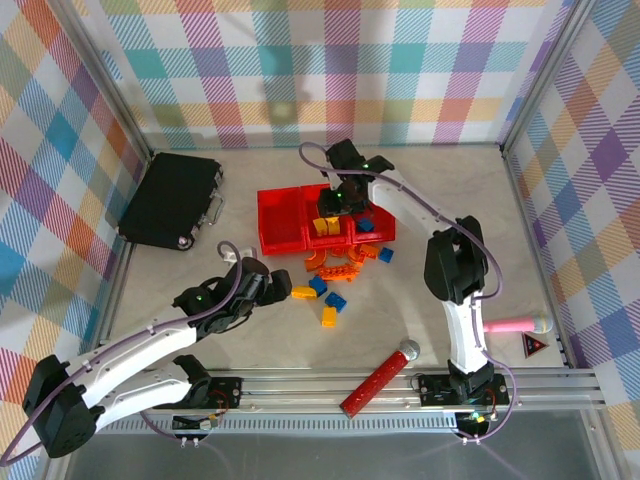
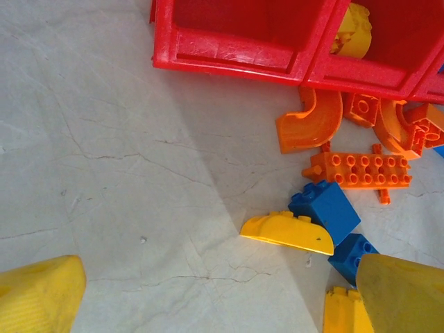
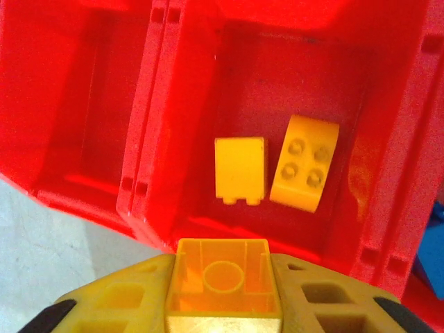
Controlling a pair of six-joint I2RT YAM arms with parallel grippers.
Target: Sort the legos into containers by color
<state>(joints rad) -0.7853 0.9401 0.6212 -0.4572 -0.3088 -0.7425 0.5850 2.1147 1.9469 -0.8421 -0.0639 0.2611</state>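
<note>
Yellow seems to come first: two yellow bricks [image 3: 270,170] lie in the middle bin [image 3: 201,229], and the right end effector [image 1: 332,203] hangs over it, clamped on a third yellow brick [image 3: 222,277]. A blue piece [image 1: 365,225] sits in the right bin [image 1: 385,237]; the left bin [image 1: 270,215] looks empty. Most of the job is left, I'd say: orange pieces [image 2: 361,170], blue bricks [image 2: 325,208] and a yellow wedge [image 2: 288,232] lie loose on the counter [image 1: 420,300], near the left end effector [image 1: 268,285], spread wide and holding nothing.
</note>
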